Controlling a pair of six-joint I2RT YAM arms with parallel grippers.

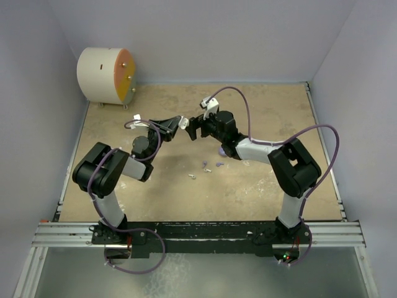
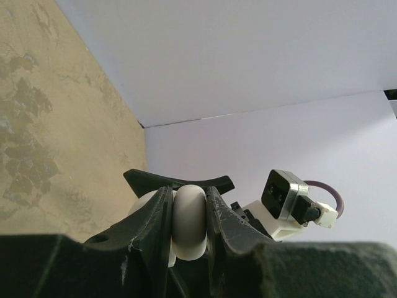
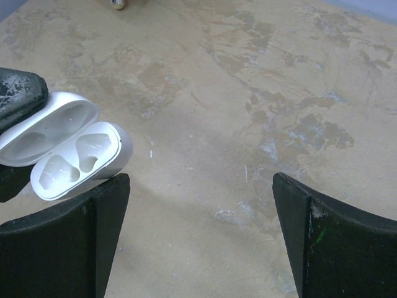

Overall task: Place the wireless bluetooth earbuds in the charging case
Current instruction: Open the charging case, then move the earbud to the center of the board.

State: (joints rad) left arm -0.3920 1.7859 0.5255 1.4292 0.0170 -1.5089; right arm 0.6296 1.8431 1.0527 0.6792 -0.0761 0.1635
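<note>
My left gripper (image 1: pixel 180 123) is shut on a white charging case (image 1: pixel 184 123) and holds it above the table. In the left wrist view the case (image 2: pixel 188 223) sits pinched between the two black fingers (image 2: pixel 149 230). The right wrist view shows this case (image 3: pixel 74 146) at the left with its lid open and two empty wells. My right gripper (image 1: pixel 193 128) faces it from the right, open, its fingers (image 3: pixel 99 217) wide apart over bare table with nothing between them. Tiny earbuds lie on the table: two lilac ones (image 1: pixel 205 165) (image 1: pixel 219 164) and two whitish ones (image 1: pixel 192 176).
A big white drum with an orange face (image 1: pixel 105 76) stands in the far left corner. A small lilac round piece (image 1: pixel 221 149) lies half hidden beside the right arm. Pale walls enclose the tan table (image 1: pixel 267 112) on three sides.
</note>
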